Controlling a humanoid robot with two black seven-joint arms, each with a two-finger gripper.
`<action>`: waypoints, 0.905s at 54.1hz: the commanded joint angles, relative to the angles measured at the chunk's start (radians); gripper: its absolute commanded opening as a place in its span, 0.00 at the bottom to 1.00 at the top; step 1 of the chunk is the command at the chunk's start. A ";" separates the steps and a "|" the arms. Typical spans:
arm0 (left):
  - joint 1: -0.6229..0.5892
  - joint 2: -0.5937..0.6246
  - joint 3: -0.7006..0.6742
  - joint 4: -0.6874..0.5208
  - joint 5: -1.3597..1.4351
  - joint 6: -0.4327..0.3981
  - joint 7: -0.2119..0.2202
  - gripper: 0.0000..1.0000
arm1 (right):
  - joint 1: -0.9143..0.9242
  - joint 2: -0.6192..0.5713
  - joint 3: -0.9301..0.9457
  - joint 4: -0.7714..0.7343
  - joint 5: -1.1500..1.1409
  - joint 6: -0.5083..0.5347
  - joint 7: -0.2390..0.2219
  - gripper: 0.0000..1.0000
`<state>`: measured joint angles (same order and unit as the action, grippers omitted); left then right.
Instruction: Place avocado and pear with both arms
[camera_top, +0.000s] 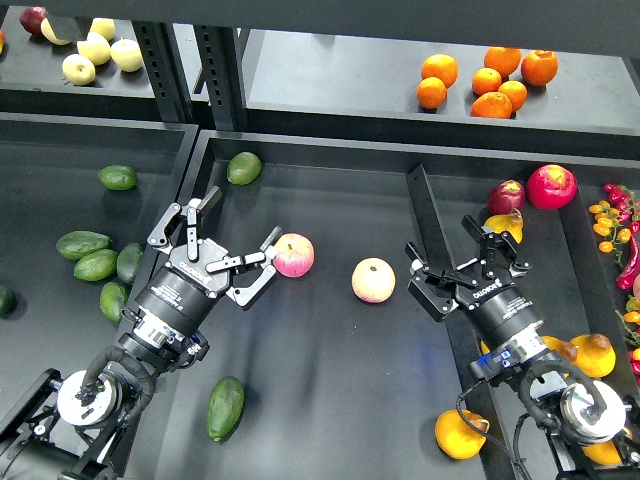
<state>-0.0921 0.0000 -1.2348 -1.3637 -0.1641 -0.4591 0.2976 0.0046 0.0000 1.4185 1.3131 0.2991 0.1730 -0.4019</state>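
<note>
Both jaws gape wide and empty, the left gripper (228, 243) well at eleven o'clock of the avocado (225, 407), the right gripper (468, 263) at twelve o'clock of the pear (460, 434).

Shop-like produce display, black shelf (340, 85) and bins (330, 330), sorted oranges (487, 80), apples (97, 50)

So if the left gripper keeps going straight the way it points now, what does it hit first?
Probably the pink-yellow apple. The left gripper is open and aimed up and right, and its right finger tip looks close beside that apple in the picture. Height above the bin floor is unclear from the head view.
</note>
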 joint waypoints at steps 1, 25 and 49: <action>0.002 0.000 0.000 -0.003 0.000 -0.001 0.003 1.00 | 0.000 0.000 0.000 0.000 0.000 0.000 0.000 1.00; 0.002 0.000 -0.002 0.000 0.000 -0.009 0.000 1.00 | -0.003 0.000 0.000 0.000 0.000 0.000 -0.002 1.00; 0.037 0.000 -0.005 -0.003 -0.009 -0.003 0.006 1.00 | -0.003 0.000 -0.001 0.000 0.002 0.005 -0.002 1.00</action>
<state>-0.0570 0.0000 -1.2393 -1.3658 -0.1732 -0.4636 0.3034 0.0015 0.0000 1.4174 1.3131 0.3007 0.1760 -0.4035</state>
